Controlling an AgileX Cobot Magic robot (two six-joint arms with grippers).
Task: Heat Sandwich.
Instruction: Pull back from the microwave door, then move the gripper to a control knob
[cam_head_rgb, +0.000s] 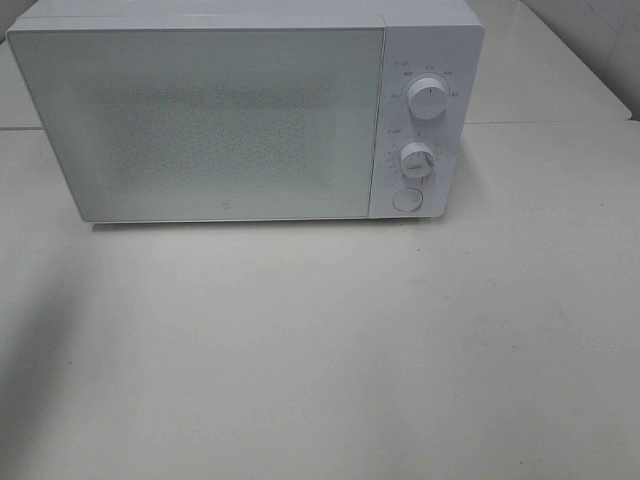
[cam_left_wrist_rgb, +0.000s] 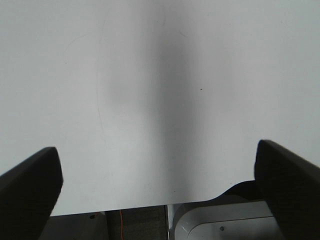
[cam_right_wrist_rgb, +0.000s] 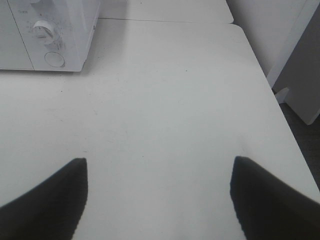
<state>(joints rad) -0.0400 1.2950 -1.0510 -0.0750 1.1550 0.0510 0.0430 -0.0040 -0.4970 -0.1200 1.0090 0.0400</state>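
Note:
The sandwich is out of view in every frame. A white microwave (cam_head_rgb: 230, 110) stands at the back of the table with its door shut; its two dials (cam_head_rgb: 428, 100) and round button (cam_head_rgb: 406, 199) sit on its right panel. Neither arm shows in the high view. My left gripper (cam_left_wrist_rgb: 157, 172) hangs open over bare white tabletop, holding nothing. My right gripper (cam_right_wrist_rgb: 159, 182) is open over the table as well, empty, with the microwave's corner (cam_right_wrist_rgb: 50, 35) ahead of it.
The white table (cam_head_rgb: 330, 350) runs wide in front of the microwave. Its right edge (cam_right_wrist_rgb: 280, 115) drops to the floor beside a white panel (cam_right_wrist_rgb: 300, 75). Past the table's near edge, a white base (cam_left_wrist_rgb: 220, 222) and an orange cable show.

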